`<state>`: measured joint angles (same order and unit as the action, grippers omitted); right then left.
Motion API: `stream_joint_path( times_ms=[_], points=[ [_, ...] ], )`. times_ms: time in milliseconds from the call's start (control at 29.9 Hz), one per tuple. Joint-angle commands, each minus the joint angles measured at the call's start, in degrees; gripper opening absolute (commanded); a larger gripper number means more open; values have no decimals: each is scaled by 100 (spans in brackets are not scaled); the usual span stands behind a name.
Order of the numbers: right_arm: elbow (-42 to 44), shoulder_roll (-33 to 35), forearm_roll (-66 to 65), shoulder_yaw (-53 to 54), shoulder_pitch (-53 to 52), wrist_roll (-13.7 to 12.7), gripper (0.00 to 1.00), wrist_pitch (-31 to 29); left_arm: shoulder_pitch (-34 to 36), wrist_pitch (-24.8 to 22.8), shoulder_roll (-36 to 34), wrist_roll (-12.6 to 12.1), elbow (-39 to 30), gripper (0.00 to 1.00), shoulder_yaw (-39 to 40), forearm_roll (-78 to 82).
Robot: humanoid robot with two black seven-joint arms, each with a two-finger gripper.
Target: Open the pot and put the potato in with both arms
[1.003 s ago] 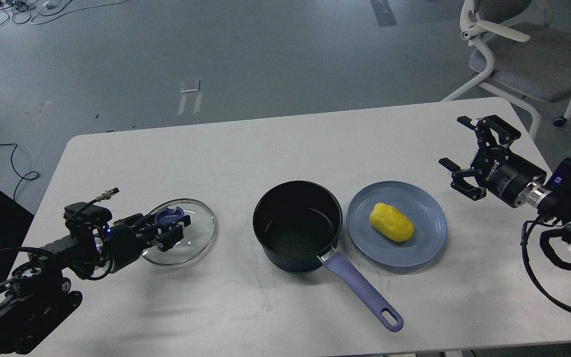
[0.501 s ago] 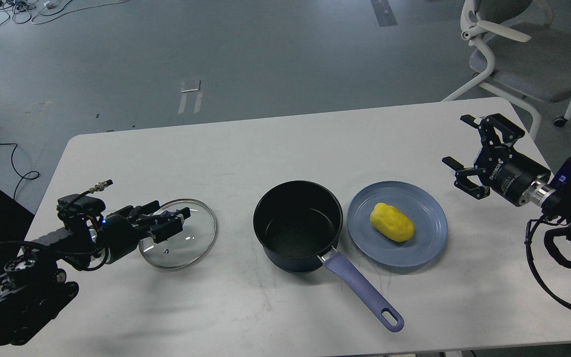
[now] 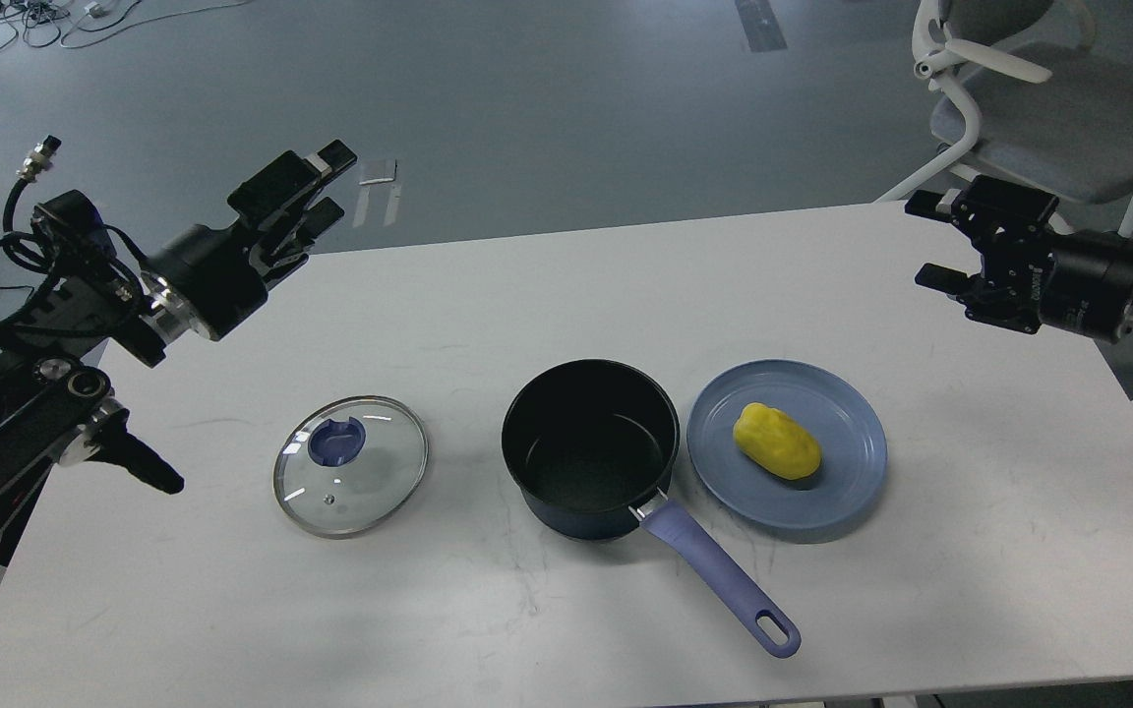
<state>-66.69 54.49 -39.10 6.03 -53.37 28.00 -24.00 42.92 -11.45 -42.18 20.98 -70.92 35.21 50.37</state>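
The dark pot [image 3: 591,447] stands open and empty at the table's middle, its purple handle [image 3: 719,580] pointing to the front right. Its glass lid [image 3: 350,479] with a purple knob [image 3: 337,440] lies flat on the table to the pot's left. The yellow potato [image 3: 776,441] lies on a blue plate [image 3: 847,477] right of the pot. My left gripper [image 3: 323,187] is open and empty, raised high over the table's far left corner, well clear of the lid. My right gripper [image 3: 935,239] is open and empty above the table's far right, beyond the plate.
The white table [image 3: 566,285] carries only the pot, lid and plate. A grey office chair [image 3: 1019,98] stands behind the table's far right corner. Cables lie on the floor at the far left.
My left gripper has let go of the lid's knob and risen up and back to the far left. The lid now lies flat. My right gripper has lifted and moved back slightly.
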Motion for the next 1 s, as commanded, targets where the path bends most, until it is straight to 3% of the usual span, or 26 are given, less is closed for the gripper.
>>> stream_joint_path(
  times_ms=[0,167,401,669,969],
  points=[
    [-125,54,-1081,-1190,-1244,0,100,9,68,-86,202,-103,-36,97,153,-115],
    [-133,-245,-2074,-2658,-2659,0,100,1,129,-95,281,-138,-124,97,144,-106],
    [-72,-1499,-2576,-4257,-3846,0,100,18,138,-183,351,-147,-132,97,153,-89],
    [165,-2810,-2577,-5287,-4050,0,100,44,129,-183,369,-147,-246,97,267,-80],
    [499,-3479,-2568,-5850,-3979,0,100,457,68,-174,369,-209,-422,97,320,-80]
  ],
)
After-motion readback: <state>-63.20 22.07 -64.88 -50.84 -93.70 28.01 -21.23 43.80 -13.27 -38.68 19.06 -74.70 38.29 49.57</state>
